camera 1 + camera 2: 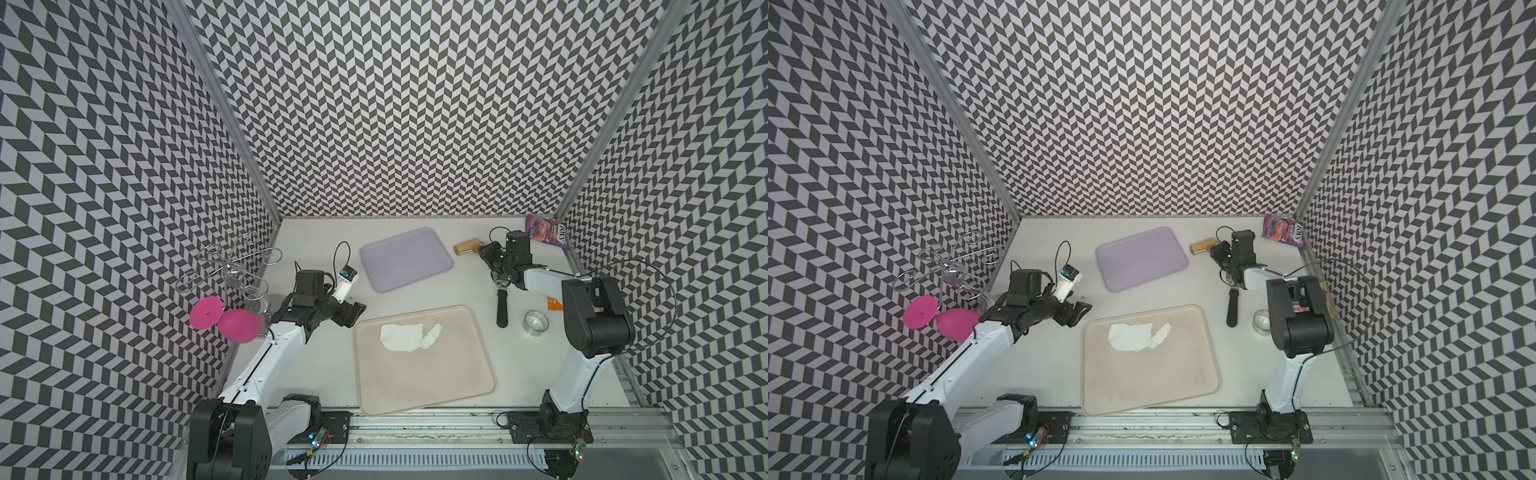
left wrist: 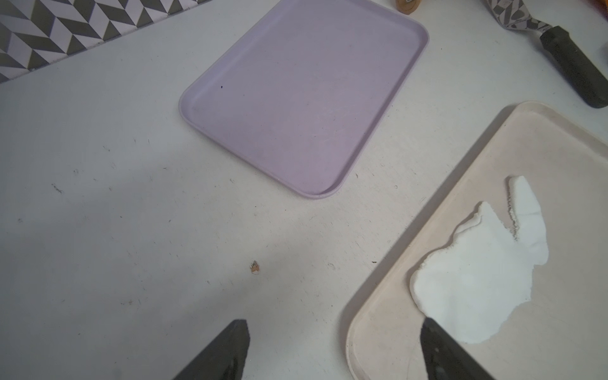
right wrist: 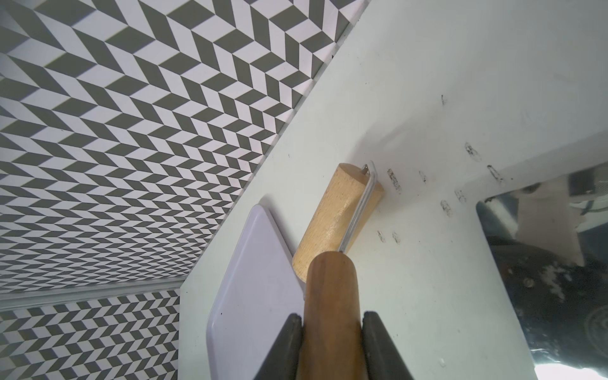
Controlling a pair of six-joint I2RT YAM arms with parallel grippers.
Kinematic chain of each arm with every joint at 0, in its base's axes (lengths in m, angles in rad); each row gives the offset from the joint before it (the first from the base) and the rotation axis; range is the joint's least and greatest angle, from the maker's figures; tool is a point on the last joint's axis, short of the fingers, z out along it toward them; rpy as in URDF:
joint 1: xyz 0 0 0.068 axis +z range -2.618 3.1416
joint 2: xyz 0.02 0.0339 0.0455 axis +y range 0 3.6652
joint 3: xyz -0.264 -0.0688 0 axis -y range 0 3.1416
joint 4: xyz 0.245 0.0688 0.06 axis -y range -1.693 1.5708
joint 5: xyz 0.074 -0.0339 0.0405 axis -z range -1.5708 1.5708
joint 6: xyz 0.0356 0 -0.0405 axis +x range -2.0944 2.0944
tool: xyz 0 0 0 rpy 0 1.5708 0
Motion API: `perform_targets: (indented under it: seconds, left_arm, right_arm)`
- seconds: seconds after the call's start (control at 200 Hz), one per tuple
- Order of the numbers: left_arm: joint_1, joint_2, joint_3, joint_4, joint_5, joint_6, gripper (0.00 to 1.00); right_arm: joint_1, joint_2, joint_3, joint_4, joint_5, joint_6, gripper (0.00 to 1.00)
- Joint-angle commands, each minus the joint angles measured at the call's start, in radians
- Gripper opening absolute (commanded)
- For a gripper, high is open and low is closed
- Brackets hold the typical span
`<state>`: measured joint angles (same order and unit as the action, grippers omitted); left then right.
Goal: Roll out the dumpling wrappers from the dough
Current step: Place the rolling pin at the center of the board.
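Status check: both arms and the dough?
Left gripper open, beside the beige tray corner. Right gripper shut on roller handle, by lavender tray. Dough a ragged sheet on beige tray, nothing on it.

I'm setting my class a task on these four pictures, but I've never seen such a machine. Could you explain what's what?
These are two robot arms at a white table, each ending in a two-fingered claw. Two pictures look down on everything from overhead; two come from cameras on the arms' wrists. A ragged sheet of white dough lies on the beige tray, with a purple tray beyond it. The left claw is open and holds nothing. The right claw grips the wooden roller by its handle. A black-handled tool and a metal ring lie beside the beige tray.
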<state>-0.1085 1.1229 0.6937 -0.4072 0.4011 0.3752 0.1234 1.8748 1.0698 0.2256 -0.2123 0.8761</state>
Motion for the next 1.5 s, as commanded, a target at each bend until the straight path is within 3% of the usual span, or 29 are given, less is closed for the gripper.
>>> perform_targets:
  seconds: [0.0, 0.265, 0.516, 0.681, 0.931, 1.117, 1.257, 1.492]
  left_arm:
    - [0.006, 0.008, 0.012, -0.001, 0.01, -0.005, 0.84]
    - [0.005, -0.008, 0.011, -0.006, 0.022, 0.004, 0.84]
    - [0.004, -0.01, 0.014, -0.008, 0.027, 0.004, 0.84]
    - [0.004, -0.009, 0.011, -0.007, 0.027, 0.005, 0.84]
    - [0.004, 0.003, 0.011, -0.008, 0.037, 0.007, 0.84]
    - [0.003, 0.005, 0.01, -0.013, 0.036, 0.008, 0.84]
    - [0.004, 0.011, 0.01, -0.016, 0.042, 0.011, 0.84]
    - [0.003, 0.005, 0.008, -0.016, 0.044, 0.012, 0.83]
  right_arm:
    - [0.028, -0.035, -0.039, 0.01, 0.011, -0.015, 0.34]
    - [0.045, -0.193, -0.208, -0.025, 0.046, -0.052, 0.54]
    - [0.043, -0.389, -0.169, -0.282, 0.065, -0.189, 0.65]
    - [-0.044, -0.611, -0.199, -0.493, 0.224, -0.195, 0.63]
    - [-0.275, -0.849, -0.39, -0.58, 0.28, -0.116, 0.52]
    - [-0.342, -0.812, -0.47, -0.557, 0.262, -0.093, 0.51]
    - [-0.355, -0.738, -0.483, -0.532, 0.189, -0.131, 0.48]
    - [-0.36, -0.64, -0.503, -0.477, 0.181, -0.136, 0.44]
